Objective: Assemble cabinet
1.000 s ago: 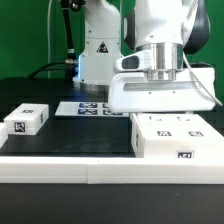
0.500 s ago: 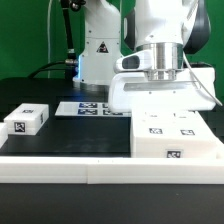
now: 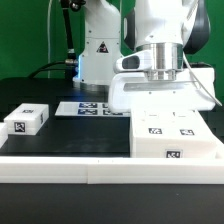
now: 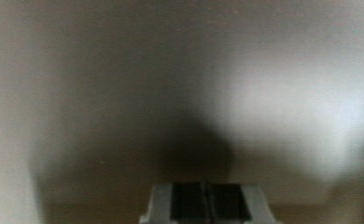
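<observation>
1. Cabinet [image 3: 172, 138] is sitting on the bench [image 3: 70, 140] at about 4 o'clock in the exterior view, tagged top facing up, long axis running 9 to 3 o'clock.
2. You are seeing the gripper [image 4: 200, 202] hanging over the cabinet's far edge. From the gripper the cabinet is lying at 6 o'clock, so near that the box is hiding the fingertips in the exterior view.
3. In the wrist view the fingers [image 4: 182, 200] are looking pressed together with nothing showing between them. A blurred dark surface, probably the table top, is filling that view.
4. You are likely watching a push, so the coming move is turning on contact at that far edge.
5. A small tagged block [image 3: 25, 120] is lying well apart at 9 o'clock.
</observation>
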Motion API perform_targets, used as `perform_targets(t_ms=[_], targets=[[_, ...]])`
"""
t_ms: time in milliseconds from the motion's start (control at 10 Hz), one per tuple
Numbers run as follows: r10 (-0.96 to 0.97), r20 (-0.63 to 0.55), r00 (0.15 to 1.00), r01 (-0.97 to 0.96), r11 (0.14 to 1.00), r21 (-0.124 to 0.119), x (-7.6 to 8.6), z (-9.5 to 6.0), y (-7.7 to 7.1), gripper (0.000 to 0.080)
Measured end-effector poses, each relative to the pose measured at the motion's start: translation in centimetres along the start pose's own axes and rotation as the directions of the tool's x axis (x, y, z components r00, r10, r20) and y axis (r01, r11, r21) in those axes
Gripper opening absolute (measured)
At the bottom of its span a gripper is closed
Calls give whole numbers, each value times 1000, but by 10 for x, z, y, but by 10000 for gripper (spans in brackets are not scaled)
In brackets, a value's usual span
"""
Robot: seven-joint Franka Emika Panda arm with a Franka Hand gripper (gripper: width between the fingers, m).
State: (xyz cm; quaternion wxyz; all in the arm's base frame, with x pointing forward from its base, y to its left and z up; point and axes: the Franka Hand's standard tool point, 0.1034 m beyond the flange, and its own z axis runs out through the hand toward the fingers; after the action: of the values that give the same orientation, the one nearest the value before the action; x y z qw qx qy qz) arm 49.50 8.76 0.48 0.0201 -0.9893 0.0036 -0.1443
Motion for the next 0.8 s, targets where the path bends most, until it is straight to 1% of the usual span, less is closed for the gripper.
perform_targets(t_ms=[100,300,400,700,800], targets=[[-2,3,1000,2,1000,0,0,-1,0,2],[-9,12,1000,9,1000,7,6,-17,-2,2],[-12,12,1000,12,1000,9,10,-22,-1,2],[-17,65,998,15,1000,22,24,-47,2,2],[-18,65,998,16,1000,21,22,-45,2,2]])
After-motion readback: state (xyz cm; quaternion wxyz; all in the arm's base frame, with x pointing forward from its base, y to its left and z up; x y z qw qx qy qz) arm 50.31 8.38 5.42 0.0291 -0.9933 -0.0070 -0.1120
